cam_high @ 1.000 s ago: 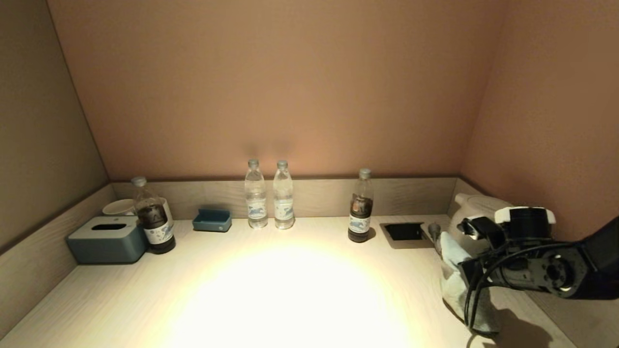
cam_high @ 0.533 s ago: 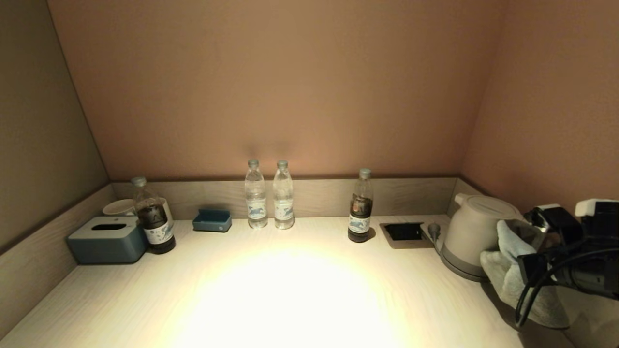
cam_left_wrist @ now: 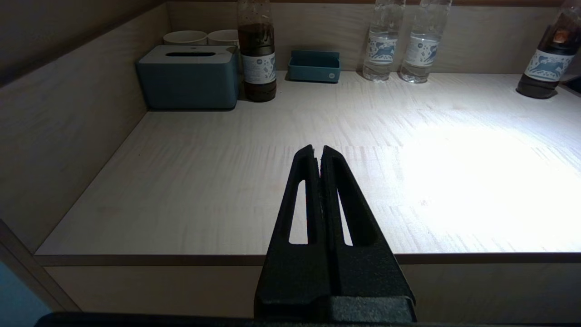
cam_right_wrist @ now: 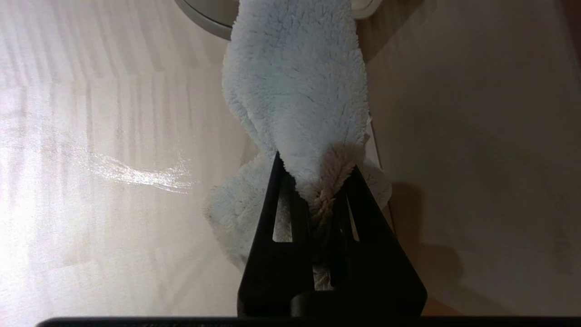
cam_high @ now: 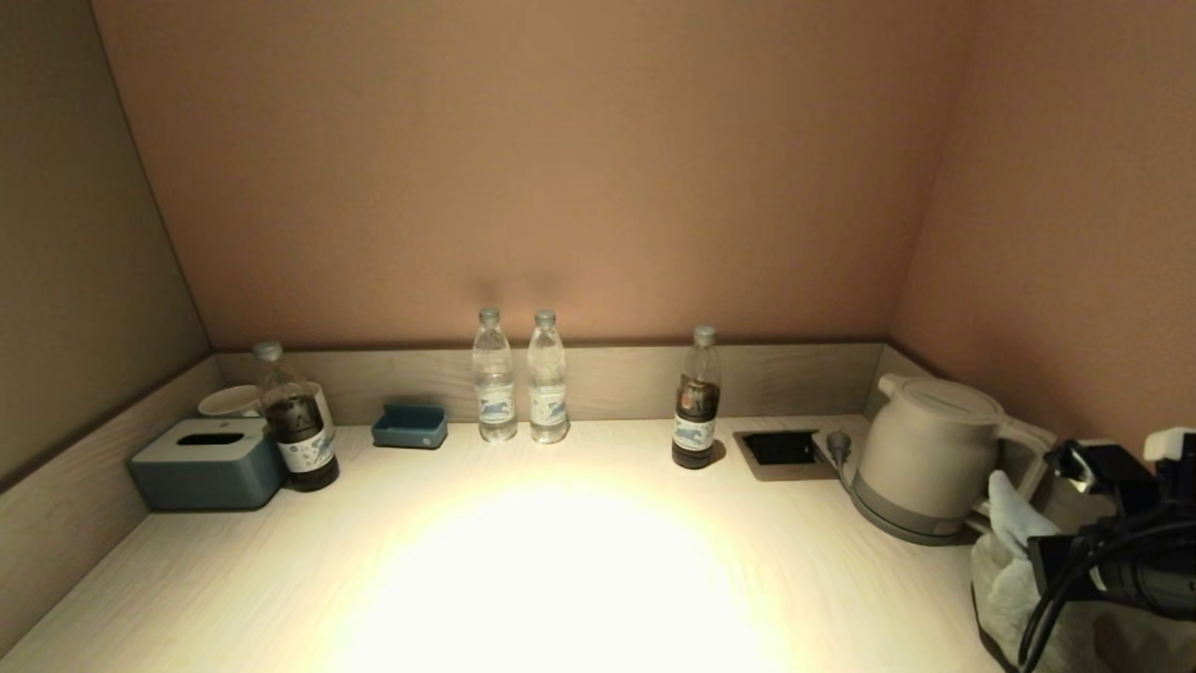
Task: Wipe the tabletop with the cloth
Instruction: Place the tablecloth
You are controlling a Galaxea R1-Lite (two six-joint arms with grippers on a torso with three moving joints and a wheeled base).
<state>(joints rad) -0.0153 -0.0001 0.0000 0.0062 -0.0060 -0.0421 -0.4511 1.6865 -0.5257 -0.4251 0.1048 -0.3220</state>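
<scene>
A fluffy pale blue-white cloth hangs bunched at the table's right front corner, just in front of the kettle. In the right wrist view my right gripper is shut on the cloth, which drapes down onto the light wooden tabletop. A shiny wet streak lies on the tabletop beside the cloth. My right arm shows at the head view's right edge. My left gripper is shut and empty, held before the table's front edge on the left side.
A white kettle on its base stands at the back right, close to the cloth. A socket recess, four dark and clear bottles, a blue tray, a tissue box and cups line the back wall.
My right gripper has carried the cloth to the right and toward the front, from in front of the kettle to the right front corner. The kettle is now uncovered.
</scene>
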